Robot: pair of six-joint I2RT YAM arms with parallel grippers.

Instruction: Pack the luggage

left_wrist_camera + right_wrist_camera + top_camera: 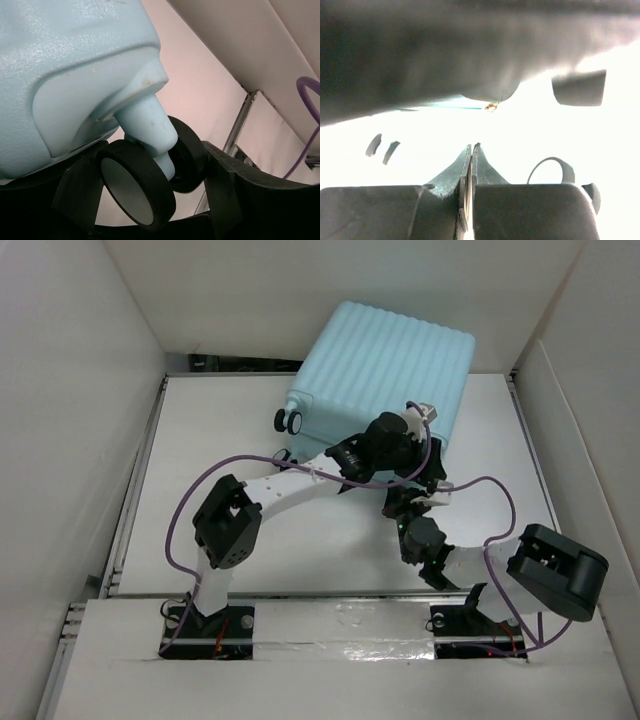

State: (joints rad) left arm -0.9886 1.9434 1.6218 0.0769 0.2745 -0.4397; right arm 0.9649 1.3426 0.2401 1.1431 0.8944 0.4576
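The luggage is a pale aqua ribbed hard-shell case, lying shut and turned askew at the back of the table. My left gripper is at its near right corner. In the left wrist view that gripper has a black twin spinner wheel between its fingers, under the luggage shell. My right gripper sits just in front, below the left wrist. Its fingertips are pressed together with nothing between them.
Another wheel pair shows at the luggage's left corner. Purple cables loop off both arms. White walls close in the table on three sides. A metal rail runs along the table edge. A dark blurred mass hangs over the right gripper.
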